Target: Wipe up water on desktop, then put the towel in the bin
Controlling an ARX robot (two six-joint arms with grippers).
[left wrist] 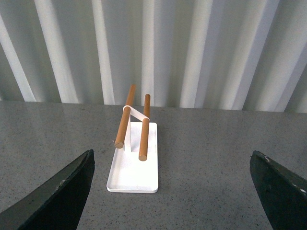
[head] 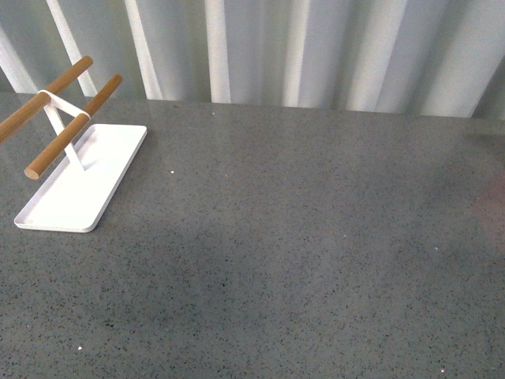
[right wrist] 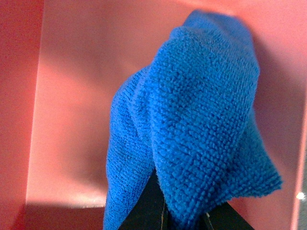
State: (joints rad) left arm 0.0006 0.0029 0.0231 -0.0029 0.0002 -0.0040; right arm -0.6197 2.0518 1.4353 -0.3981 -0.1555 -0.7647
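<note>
The speckled dark-grey desktop [head: 300, 237] fills the front view, the red bin [right wrist: 72, 96] walls fill the right wrist view, a white tray [head: 71, 199] with a two-bar wooden rack [head: 99, 98] sits upper left of the front view, the blue towel [right wrist: 201, 120] hangs in the bin clamped by the right gripper [right wrist: 180, 214], and the left gripper [left wrist: 171, 154] gapes wide, empty

white tray [head: 87, 189], wooden rack [head: 72, 125], maybe curtain [head: 316, 47]

On the desk [head: 300, 237], a tray [head: 71, 201] lies at the far left with a two-bar rack [head: 79, 120] standing on it, a ribbed wall [head: 316, 47] rises behind the desk, the left gripper [left wrist: 171, 158] sits before the tray, and the towel [right wrist: 192, 120] hangs from the right gripper [right wrist: 184, 218], with the walls of the bin [right wrist: 72, 120] close behind and beside it.
</note>
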